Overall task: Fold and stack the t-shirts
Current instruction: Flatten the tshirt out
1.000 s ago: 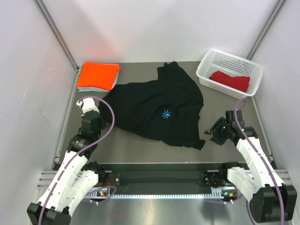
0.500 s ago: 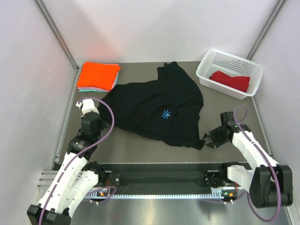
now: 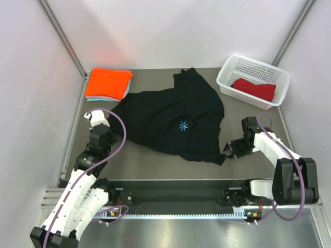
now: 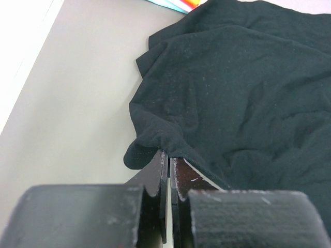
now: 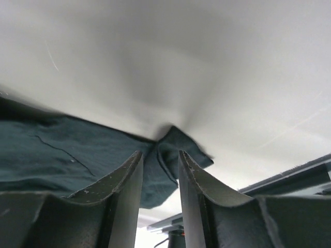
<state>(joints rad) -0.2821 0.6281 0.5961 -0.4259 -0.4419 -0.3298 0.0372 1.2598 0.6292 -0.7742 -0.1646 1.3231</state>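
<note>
Flattening black tee at centre of desk before folding. Pinching its left hem in closed left pincer; straddling near-right corner with right pincer, jaws apart. Next, probably: clamp right, pull both corners taut.

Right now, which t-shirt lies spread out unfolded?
The black t-shirt, rumpled across the middle of the table. The orange t-shirt lies folded at the back left; the red t-shirt sits bunched in the white basket.

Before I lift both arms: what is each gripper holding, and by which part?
Left gripper is shut on the left edge of the black t-shirt. Right gripper straddles its near right corner, jaws apart, holding nothing yet.
</note>
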